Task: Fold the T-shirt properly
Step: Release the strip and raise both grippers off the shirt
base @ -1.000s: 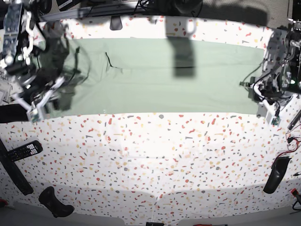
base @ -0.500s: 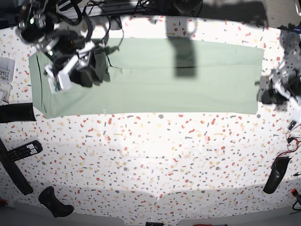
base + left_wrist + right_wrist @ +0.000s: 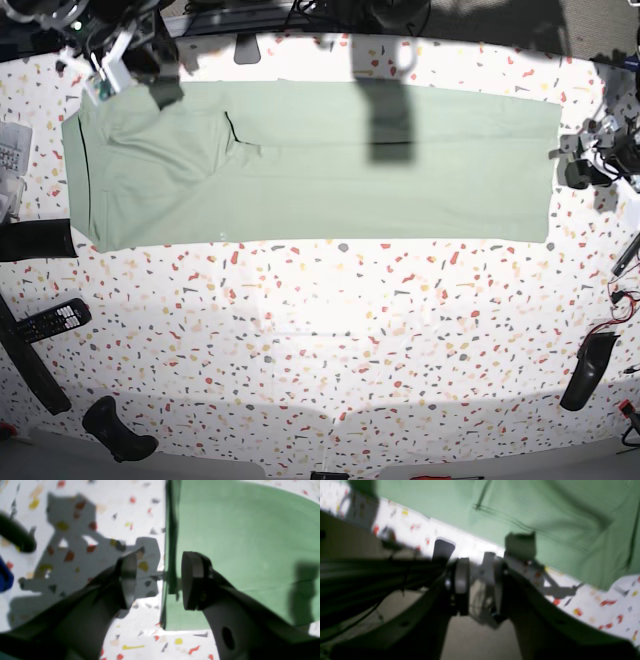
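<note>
Base view: T-shirt [image 3: 320, 165], pale mint green, lies flat as a long folded band across the far half of the speckled desk [image 3: 320, 340]. One short edge sits just beside the left claw [image 3: 580, 165]; the other end lies close under the right claw [image 3: 125, 60].

Left wrist view: left claw [image 3: 158, 580], both jaws spread, nothing between them but air. The shirt's [image 3: 237, 542] folded edge runs straight through the gap below the jaws; one pad hangs over the green cloth, the other over bare desk [image 3: 75, 530]. The claw's shadow falls on the desk off the shirt's edge.

Right wrist view: right claw [image 3: 480, 585], picture blurred, jaws standing a narrow gap apart, no cloth caught between them. The shirt [image 3: 520, 512] lies beyond the fingertips, creased, with its edge close by.

Other items, base view: black remote control [image 3: 50, 320], well apart from both claws, nearer the right one.
</note>
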### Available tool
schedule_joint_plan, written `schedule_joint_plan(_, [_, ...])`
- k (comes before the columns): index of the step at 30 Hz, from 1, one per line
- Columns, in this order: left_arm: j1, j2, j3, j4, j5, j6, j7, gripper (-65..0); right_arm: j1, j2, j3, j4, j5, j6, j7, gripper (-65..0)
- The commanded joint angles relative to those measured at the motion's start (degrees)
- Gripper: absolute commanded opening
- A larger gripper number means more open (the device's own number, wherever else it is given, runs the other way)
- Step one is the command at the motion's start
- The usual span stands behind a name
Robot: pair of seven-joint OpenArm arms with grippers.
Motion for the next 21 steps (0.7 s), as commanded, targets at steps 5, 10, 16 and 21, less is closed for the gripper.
schedule_joint_plan(5, [-0.61, -1.29, -0.44, 0.87, 2.23, 0.17, -1.68, -38.1, -0.55, 0.2, 0.48, 1.18, 0.83, 0.49, -0.13, -51.8])
schedule_joint_plan(10, [-0.59, -1.27, -0.39, 0.87, -0.52, -4.98, -1.49, -25.6, -0.55, 0.22, 0.48, 1.18, 0.83, 0.49, -0.15, -51.8])
schedule_joint_plan(16, [-0.61, -1.31, -0.39, -0.79, -8.85, -8.24, 2.29, -25.0, -0.5, 0.22, 0.48, 1.18, 0.85, 0.49, -0.15, -51.8])
schedule_joint_plan(21, [-0.74, -1.31, -0.39, -8.63, -13.53, -15.89, -1.16, -25.1, -0.09, 0.35, 0.48, 1.18, 1.07, 0.49, -0.59, -51.8])
